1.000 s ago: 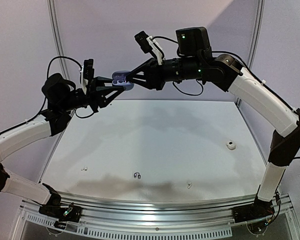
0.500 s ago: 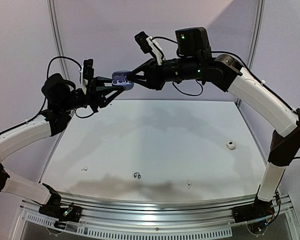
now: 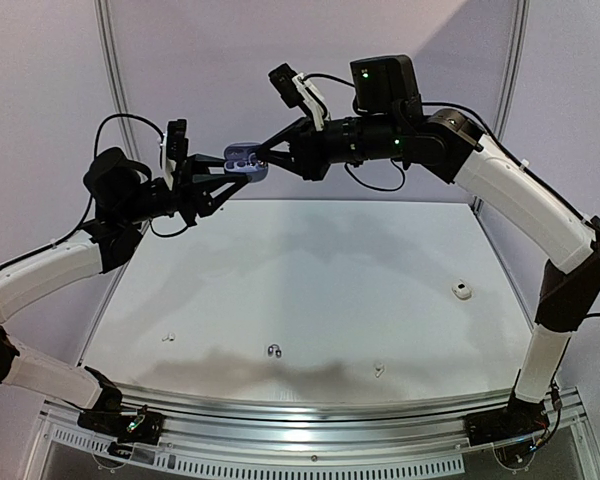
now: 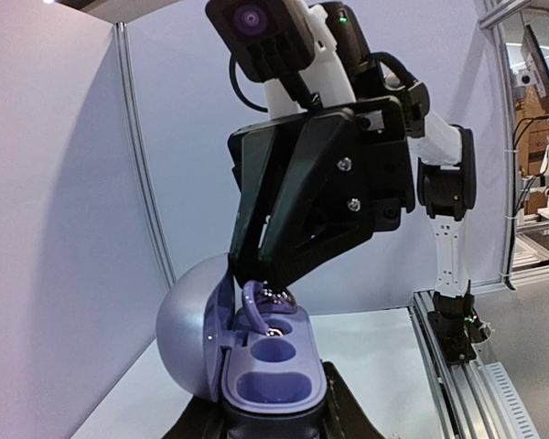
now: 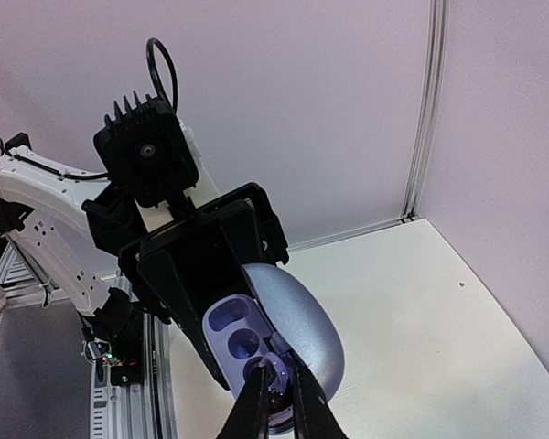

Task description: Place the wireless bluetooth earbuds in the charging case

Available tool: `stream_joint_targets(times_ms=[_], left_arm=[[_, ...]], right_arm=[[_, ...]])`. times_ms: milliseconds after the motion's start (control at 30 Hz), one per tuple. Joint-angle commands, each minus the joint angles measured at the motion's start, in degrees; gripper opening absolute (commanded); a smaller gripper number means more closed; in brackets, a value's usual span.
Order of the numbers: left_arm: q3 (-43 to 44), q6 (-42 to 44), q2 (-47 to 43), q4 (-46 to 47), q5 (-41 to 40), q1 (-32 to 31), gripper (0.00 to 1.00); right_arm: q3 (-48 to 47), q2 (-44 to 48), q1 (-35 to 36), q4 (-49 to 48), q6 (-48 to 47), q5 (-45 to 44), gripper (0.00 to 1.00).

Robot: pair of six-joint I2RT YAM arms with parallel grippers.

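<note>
Two arms are up, well above the counter [image 3: 310,270]. Left fingers [image 5: 188,283] are clamped on the open purple case [image 4: 274,380], lid tipped back. Right fingers [image 4: 265,247] are pinched on a dark earbud [image 4: 274,296] at the case's end well; can't tell if it's seated.

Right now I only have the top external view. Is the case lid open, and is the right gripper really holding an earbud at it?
Observer: The left wrist view shows the charging case open, with its lid swung aside.
Operator: And the right gripper?
Observer: The right gripper appears to pinch a dark earbud at the case's far end.
Operator: Is the other socket taken?
Observer: The near socket, next to the left gripper, looks empty.
</note>
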State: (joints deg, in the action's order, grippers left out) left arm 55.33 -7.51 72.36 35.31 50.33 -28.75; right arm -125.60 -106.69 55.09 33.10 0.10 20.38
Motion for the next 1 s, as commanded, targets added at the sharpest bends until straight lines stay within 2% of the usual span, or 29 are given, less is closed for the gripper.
stream_joint_targets(times_ms=[0,500,667,833,967], left_arm=[[-0.7,0.7,-1.0,2.0,1.1,-0.3,0.00],[0.3,6.0,-0.5,1.3,1.8,-0.3,0.00],[0.3,5.6,-0.5,1.3,1.5,-0.3,0.00],[0.2,3.9,-0.5,1.3,-0.9,-0.1,0.00],[-0.2,1.5,-0.5,2.0,-0.6,0.2,0.00]], right_arm=[[-0.2,-1.5,0.1,0.4,-2.0,1.5,0.09],[-0.4,-3.4,0.1,-0.6,1.4,1.0,0.19],[-0.4,-3.7,0.1,-0.1,0.9,0.4,0.19],[-0.3,-3.8,0.1,0.8,1.0,1.7,0.11],[1.8,-2.7,0.1,-0.8,0.7,1.7,0.09]])
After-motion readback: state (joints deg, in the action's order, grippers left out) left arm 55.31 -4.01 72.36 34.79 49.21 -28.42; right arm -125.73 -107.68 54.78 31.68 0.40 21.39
